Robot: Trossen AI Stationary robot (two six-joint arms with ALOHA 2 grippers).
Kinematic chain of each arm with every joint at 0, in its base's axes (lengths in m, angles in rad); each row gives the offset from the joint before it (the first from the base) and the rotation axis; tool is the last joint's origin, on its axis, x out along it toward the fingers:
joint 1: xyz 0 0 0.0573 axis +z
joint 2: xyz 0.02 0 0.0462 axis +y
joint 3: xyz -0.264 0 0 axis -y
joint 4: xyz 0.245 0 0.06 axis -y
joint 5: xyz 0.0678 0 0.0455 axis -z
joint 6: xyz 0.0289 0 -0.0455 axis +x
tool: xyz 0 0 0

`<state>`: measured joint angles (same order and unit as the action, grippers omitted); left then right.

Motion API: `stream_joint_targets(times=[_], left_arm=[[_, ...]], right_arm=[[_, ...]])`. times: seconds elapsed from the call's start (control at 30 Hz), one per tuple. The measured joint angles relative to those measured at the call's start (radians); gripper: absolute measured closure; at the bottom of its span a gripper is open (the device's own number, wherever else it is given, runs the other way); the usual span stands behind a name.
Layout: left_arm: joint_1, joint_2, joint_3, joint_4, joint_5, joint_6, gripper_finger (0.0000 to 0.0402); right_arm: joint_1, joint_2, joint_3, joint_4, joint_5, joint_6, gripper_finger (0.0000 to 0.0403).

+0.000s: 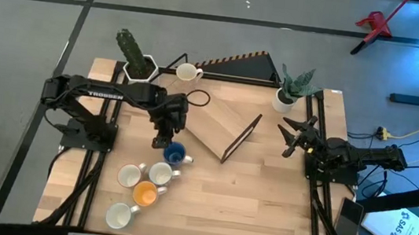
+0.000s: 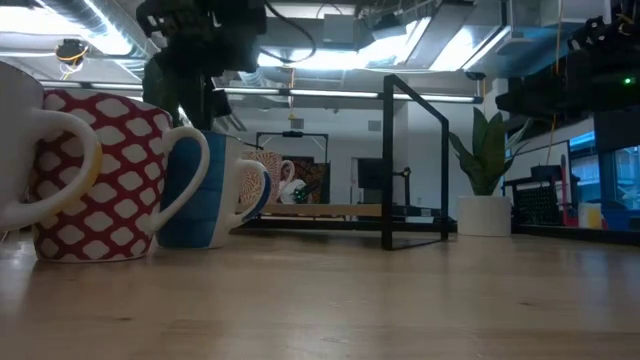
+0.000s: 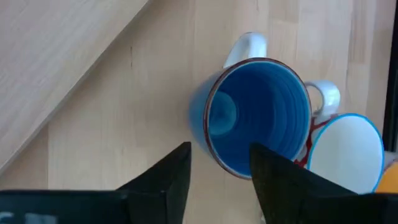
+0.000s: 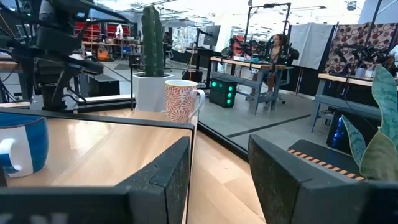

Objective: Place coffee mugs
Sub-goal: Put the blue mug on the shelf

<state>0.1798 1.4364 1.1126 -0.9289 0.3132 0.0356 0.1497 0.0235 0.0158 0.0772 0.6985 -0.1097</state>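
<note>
Blue mug (image 1: 173,154) beside white mugs (image 1: 159,173), rack (image 1: 228,125) near, left pincer (image 1: 161,137) above

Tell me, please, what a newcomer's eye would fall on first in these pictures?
Probably the cluster of small ceramic mugs at the table's front left, with the left gripper hovering open just above the dark blue mug. Next, the tilted wooden board in its black metal frame mid-table, and the right gripper waiting open at the right edge.
</note>
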Motion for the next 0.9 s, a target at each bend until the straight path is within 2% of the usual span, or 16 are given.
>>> stream_joint_targets(times=[0.13,0.3,0.4,0.47,0.6,0.77,0.9], left_arm=[[-0.043,0.038,0.001,0.009,-0.081,-0.004,0.0228],[-0.095,0.130,0.000,0.028,-0.159,-0.026,0.0226],[-0.114,0.178,0.000,0.030,-0.239,-0.051,0.0227],[-0.113,0.195,0.000,0.028,-0.243,-0.066,0.0232],[-0.114,0.201,0.000,0.036,-0.249,-0.082,0.0272],[-0.113,0.200,0.001,0.036,-0.268,-0.093,0.0380],[-0.112,0.199,0.008,0.043,-0.277,-0.117,0.0388]], right_arm=[[0.000,0.000,0.000,0.000,-0.001,0.000,0.0253],[0.000,0.000,0.000,0.000,-0.002,0.000,0.0253],[0.000,0.000,0.000,0.000,-0.002,0.000,0.0253],[0.000,0.000,0.000,0.000,-0.002,0.000,0.0253],[0.000,0.000,0.000,0.000,-0.002,0.001,0.0253],[0.000,0.000,0.000,0.000,-0.002,0.001,0.0253],[0.000,0.000,0.000,-0.001,-0.002,0.001,0.0253]])
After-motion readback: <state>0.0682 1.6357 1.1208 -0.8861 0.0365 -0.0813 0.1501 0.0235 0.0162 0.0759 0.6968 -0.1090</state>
